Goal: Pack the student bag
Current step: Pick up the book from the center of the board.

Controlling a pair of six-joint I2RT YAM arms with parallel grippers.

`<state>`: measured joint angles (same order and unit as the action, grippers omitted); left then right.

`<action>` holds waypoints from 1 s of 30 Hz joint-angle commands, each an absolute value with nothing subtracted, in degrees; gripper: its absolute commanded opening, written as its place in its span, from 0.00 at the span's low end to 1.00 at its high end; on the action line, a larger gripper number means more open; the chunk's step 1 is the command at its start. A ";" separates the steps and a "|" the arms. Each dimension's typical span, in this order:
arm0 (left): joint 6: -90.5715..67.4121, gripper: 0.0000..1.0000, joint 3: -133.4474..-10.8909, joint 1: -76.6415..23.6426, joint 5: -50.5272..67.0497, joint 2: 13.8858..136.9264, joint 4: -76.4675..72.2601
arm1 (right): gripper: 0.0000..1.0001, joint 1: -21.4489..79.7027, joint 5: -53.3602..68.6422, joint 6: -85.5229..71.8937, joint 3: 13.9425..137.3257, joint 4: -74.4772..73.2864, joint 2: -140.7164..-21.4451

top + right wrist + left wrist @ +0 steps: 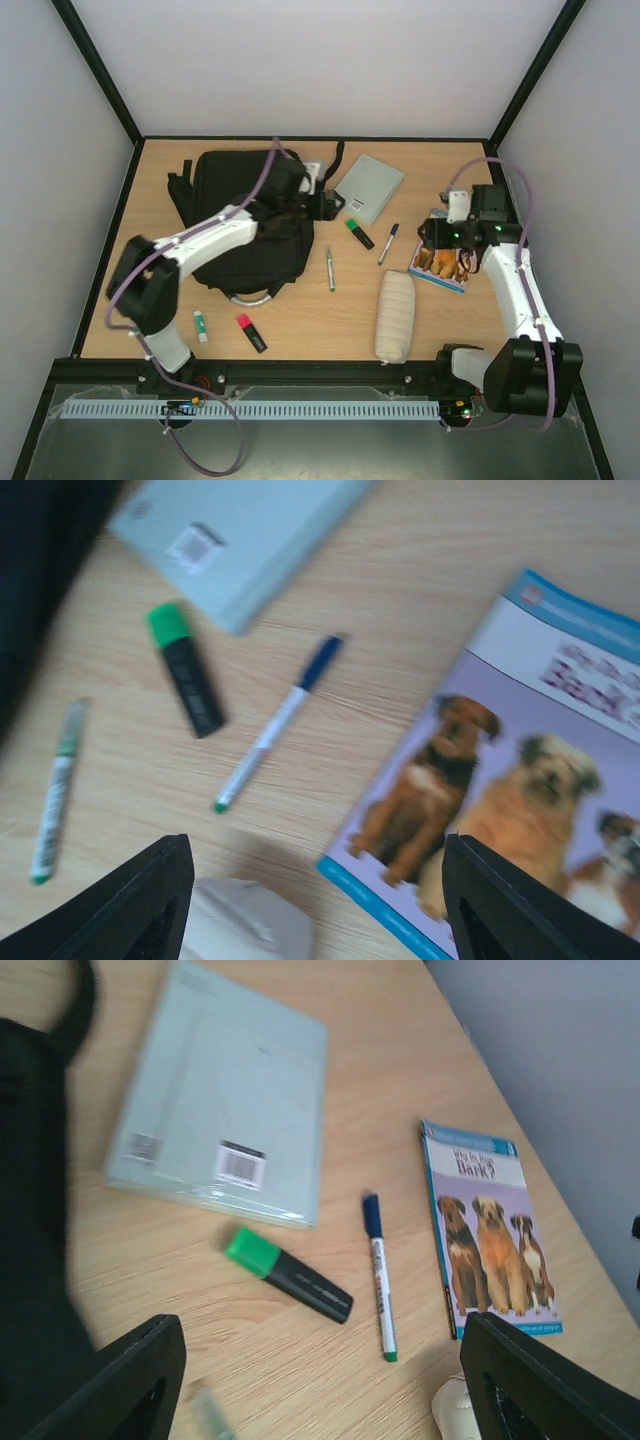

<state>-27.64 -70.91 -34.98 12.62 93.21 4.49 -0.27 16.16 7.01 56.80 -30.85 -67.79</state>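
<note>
The left arm was extended over the large black soft fabric backpack (225,195), seen left of the left gripper (322,1365), whose fingers were spread empty. The right gripper (315,880) was held likewise, spread and empty, above a thin dog-cover paper book (520,780).

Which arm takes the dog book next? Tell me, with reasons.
Right. The right gripper hangs open and empty right at the dog book. The left gripper is farther off by the grey book, stretched over the backpack.
</note>
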 commanded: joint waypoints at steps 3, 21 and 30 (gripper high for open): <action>-29.23 0.73 -84.70 -41.02 16.82 108.48 3.65 | 0.65 -11.13 17.95 3.65 49.08 -24.71 -67.20; -33.91 0.75 -118.96 -50.84 22.45 141.29 11.14 | 0.66 -25.15 6.90 5.36 48.87 -21.68 -76.86; -37.77 0.74 -121.77 -50.92 22.39 145.85 11.21 | 0.54 -25.30 7.17 5.71 48.69 -21.22 -81.99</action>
<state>-35.44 -119.09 -51.24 21.63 145.10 10.44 -24.95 7.84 5.54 48.95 -21.06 -79.99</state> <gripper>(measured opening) 0.746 0.560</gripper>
